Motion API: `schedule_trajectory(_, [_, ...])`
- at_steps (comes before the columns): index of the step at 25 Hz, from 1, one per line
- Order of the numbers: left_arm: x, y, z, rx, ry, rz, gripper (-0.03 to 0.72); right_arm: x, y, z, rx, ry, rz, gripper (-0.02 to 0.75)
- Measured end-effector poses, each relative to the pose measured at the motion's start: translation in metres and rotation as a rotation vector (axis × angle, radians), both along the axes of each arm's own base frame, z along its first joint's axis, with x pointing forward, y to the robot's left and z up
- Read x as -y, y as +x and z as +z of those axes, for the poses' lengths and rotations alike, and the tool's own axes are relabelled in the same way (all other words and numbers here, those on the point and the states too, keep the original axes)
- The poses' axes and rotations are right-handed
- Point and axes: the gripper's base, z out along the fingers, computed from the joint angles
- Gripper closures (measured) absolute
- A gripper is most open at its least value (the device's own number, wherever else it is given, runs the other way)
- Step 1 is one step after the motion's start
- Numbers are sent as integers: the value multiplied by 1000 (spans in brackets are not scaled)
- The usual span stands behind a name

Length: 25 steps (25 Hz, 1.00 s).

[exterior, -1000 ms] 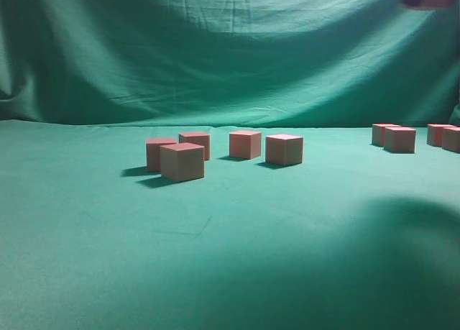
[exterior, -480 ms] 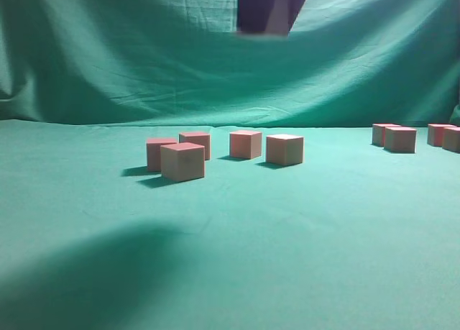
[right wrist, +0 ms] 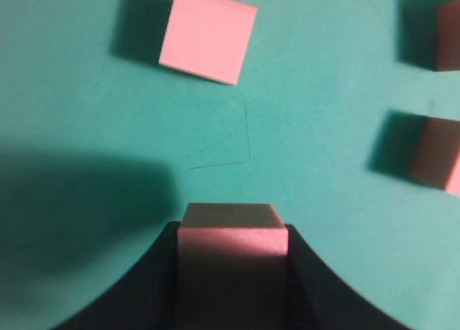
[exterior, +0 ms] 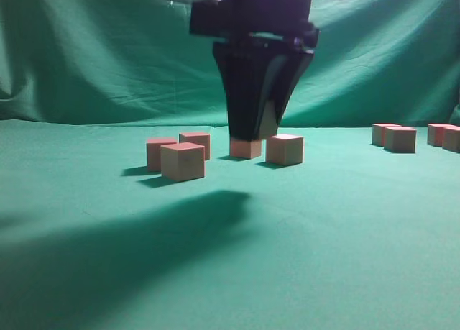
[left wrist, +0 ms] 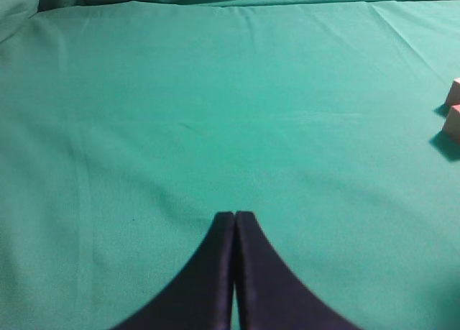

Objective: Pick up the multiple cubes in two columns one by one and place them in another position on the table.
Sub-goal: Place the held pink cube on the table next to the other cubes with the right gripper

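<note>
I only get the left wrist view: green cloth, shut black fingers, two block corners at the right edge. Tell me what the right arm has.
Observer: The right gripper is shut on one salmon-pink matte cube.
Operator: Give me its position.
Observer: It hangs above the green cloth table, beside a group of five loose cubes.
Operator: Report the other cubes.
Observer: Four more cubes stand at the far right of the exterior view.

Nothing here can be read: the cubes [exterior: 182, 162] are plain on every face, and the table [exterior: 323, 229] cloth carries no lettering or signs.
</note>
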Motion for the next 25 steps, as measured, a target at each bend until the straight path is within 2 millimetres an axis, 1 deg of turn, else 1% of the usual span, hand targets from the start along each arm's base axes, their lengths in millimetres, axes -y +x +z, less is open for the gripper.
schedule_trajectory(1, [0,0,0,0,0,0,688,-1,1,-4,2,1,6,465])
schedule_trajectory(7, [0,0,0,0,0,0,688,-13,4,-11,63,49,52,465])
schedule_trajectory(15, [0,0,0,0,0,0,688,-19,9,-30,75,36,86,465])
schedule_trajectory(25, [0,0,0,0,0,0,688,-19,10,-31,83,33,113,465])
